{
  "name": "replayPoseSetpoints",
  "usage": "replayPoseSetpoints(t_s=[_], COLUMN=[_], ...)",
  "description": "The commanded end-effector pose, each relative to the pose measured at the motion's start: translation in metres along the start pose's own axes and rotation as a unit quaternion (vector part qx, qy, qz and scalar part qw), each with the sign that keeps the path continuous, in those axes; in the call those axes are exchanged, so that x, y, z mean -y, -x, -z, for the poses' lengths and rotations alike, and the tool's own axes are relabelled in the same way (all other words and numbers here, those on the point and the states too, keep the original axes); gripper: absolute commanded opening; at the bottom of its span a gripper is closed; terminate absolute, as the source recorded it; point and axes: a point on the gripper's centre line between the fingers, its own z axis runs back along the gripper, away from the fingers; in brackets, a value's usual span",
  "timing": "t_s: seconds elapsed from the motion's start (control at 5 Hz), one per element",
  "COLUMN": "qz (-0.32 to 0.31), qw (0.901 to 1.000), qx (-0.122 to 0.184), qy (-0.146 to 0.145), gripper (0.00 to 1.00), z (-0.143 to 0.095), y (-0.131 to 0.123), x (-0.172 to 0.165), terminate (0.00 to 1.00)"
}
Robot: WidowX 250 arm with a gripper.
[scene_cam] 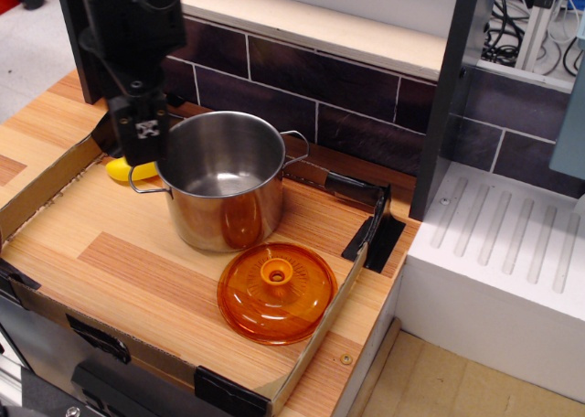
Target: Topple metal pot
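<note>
The metal pot (222, 181) stands upright and open-mouthed near the middle of the wooden bench (110, 261), inside a low cardboard border, with its thin wire handles out to the left and right. An orange lid (276, 292) lies flat just in front of it, at the pot's base. A yellow banana (126, 169) peeks out behind the left handle. The black hand (139, 143) hangs just beside the pot's left rim; whether it is wide or narrow I cannot tell from this angle.
</note>
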Motion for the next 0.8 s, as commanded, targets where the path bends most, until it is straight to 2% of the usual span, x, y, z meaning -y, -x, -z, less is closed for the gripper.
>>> replayPoseSetpoints(t_s=[0.0,0.2,0.6], qz=[0.016,0.018,0.023], qw=[0.9993,0.9993,0.9994], qx=[0.034,0.031,0.020], qy=[0.006,-0.015,-0.014], gripper=[1.00,1.00,1.00], z=[0.010,0.025,0.046], y=[-0.025,-0.032,-0.040], x=[0.014,0.018,0.024], terminate=[0.00,0.00,0.00])
